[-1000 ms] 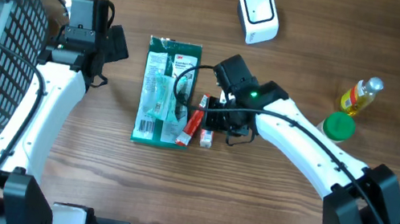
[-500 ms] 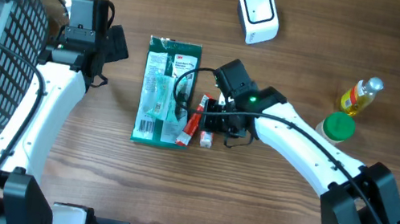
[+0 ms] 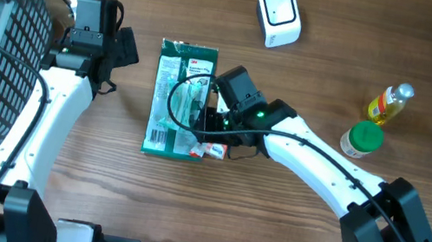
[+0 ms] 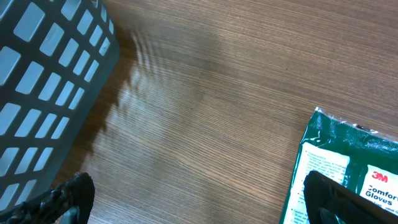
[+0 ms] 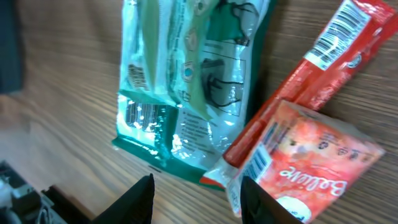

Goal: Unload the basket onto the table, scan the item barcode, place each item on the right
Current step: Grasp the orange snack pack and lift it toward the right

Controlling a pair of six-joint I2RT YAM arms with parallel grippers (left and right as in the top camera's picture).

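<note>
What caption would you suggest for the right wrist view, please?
Jaws apart above a green glove pack, red barcoded sachet and orange-red pouch on a wooden table.

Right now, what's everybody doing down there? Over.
Left fingers open, empty by basket. Right fingers open over green glove packet, barcode up. Red sachets crowd its edge.
</note>
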